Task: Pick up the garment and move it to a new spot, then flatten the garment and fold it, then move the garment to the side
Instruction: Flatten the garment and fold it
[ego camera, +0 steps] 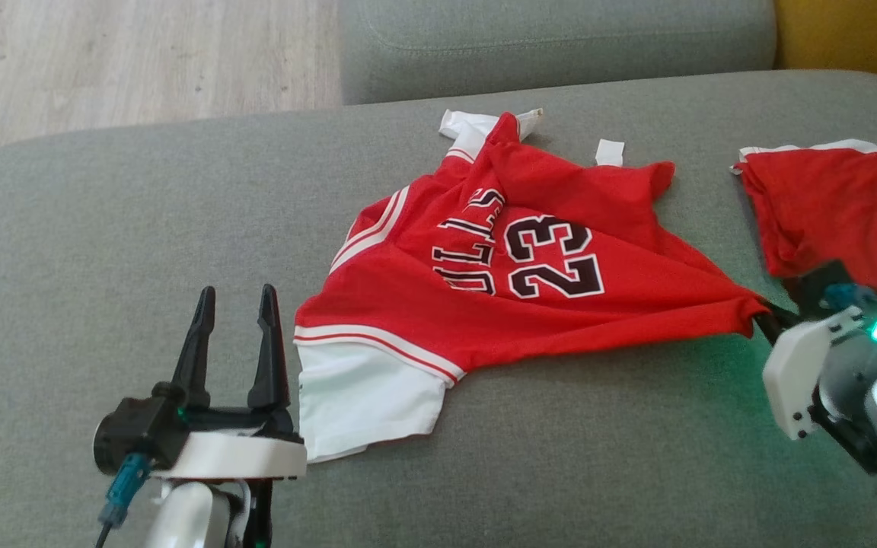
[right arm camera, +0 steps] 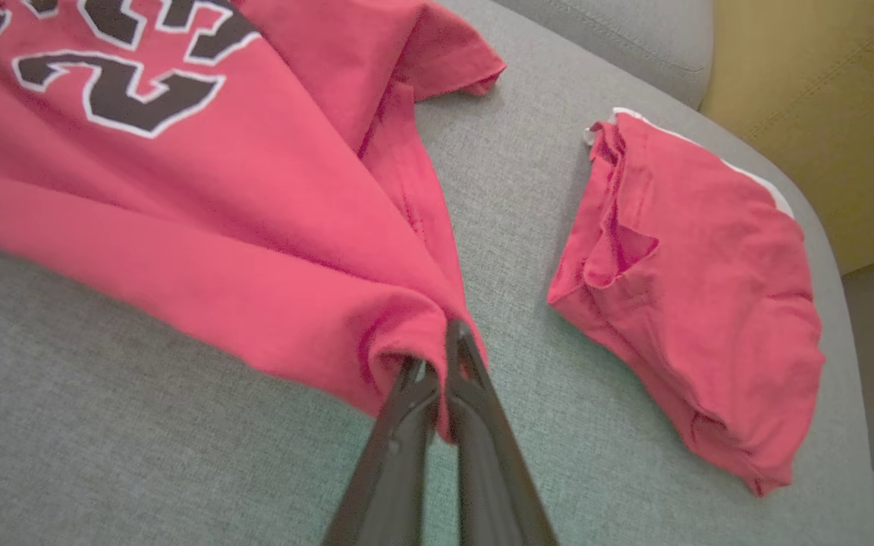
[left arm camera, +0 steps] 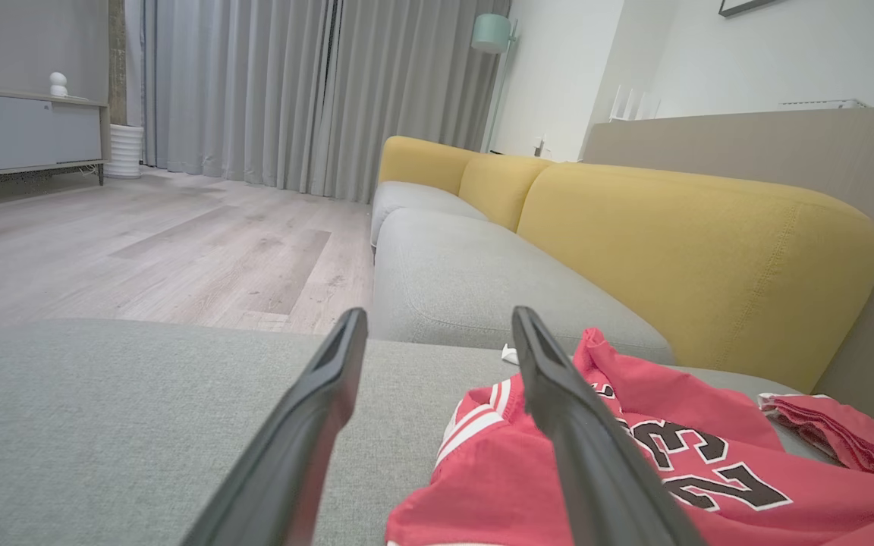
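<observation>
red basketball jersey [ego camera: 408, 304] lay front up on the grey seat cushion [ego camera: 103, 243], near its middle; black numerals "23" with white outline and part of a black lettered word were legible on the chest; the cloth was rumpled, not flat, with one shoulder folded over at the far end; white collar piece [ego camera: 469, 125] sat at the far edge, and a white sleeve panel [ego camera: 366, 396] with red stripes lay at the near left corner; a small white tag [ego camera: 610, 152] showed beside the far right shoulder.

right gripper [right arm camera: 438, 350] was closed on the jersey's right corner; both fingers were pressed together with a bunch of red fabric pinched between them; creases ran from the pinch toward the numerals and the cloth there looked drawn taut; whether that corner was raised off the cushion could not be told.

left gripper [ego camera: 237, 289] stood with its fingers spread apart and nothing between them; it was just beside the white sleeve panel, to that panel's left; contact with the cushion could not be confirmed.

folded red garment [ego camera: 834, 205] with a white edge lay on the same cushion, to the right of the jersey and apart from it; in the head view the right arm overlapped its near end.

second grey cushion [ego camera: 560, 46] adjoined the far side; yellow backrest [left arm camera: 695, 250] ran along the right; wood floor [ego camera: 141, 61] lay to the far left.
</observation>
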